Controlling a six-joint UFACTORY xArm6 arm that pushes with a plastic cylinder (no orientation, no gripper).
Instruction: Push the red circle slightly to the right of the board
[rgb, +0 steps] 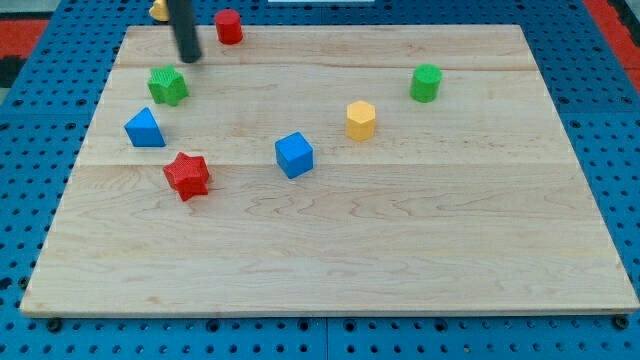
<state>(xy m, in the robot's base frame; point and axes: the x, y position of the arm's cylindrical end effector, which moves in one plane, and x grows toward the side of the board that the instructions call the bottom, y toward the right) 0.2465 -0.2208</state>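
Observation:
The red circle (229, 26) stands at the top edge of the wooden board (400, 250), left of centre. My tip (189, 58) rests on the board a short way to the lower left of the red circle, apart from it. The green star (168, 85) lies just below and left of my tip. The rod rises out of the view's top.
A blue triangle (145, 128) and a red star (187, 175) lie at the left. A blue cube (294, 155) sits near the middle, a yellow hexagon (361, 120) to its upper right, a green cylinder (426, 83) further right. A yellow block (159, 10) peeks at the top edge.

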